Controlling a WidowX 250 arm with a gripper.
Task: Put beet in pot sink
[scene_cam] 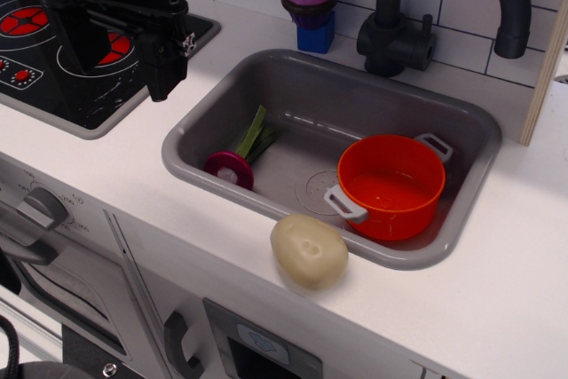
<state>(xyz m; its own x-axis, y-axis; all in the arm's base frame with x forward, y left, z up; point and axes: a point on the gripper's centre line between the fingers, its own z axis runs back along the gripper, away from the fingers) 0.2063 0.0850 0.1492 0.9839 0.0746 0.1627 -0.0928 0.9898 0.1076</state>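
The beet (229,169) lies on the sink (191,135) floor at the left, its magenta root toward the front and its green stalks pointing to the back right. The orange-red pot (390,186) stands upright and empty in the sink's right front corner, with its grey handles at front left and back right. My black gripper (164,68) hangs above the counter left of the sink, over the stove's right edge, well apart from the beet. Its fingers merge into the dark arm, but the jaws stand wide open. Nothing shows in it.
A beige potato-like lump (309,250) sits on the white counter in front of the sink. A purple-topped thing on a blue base (309,8) and a black faucet (399,37) stand behind the sink. A black stove (35,51) lies at the left.
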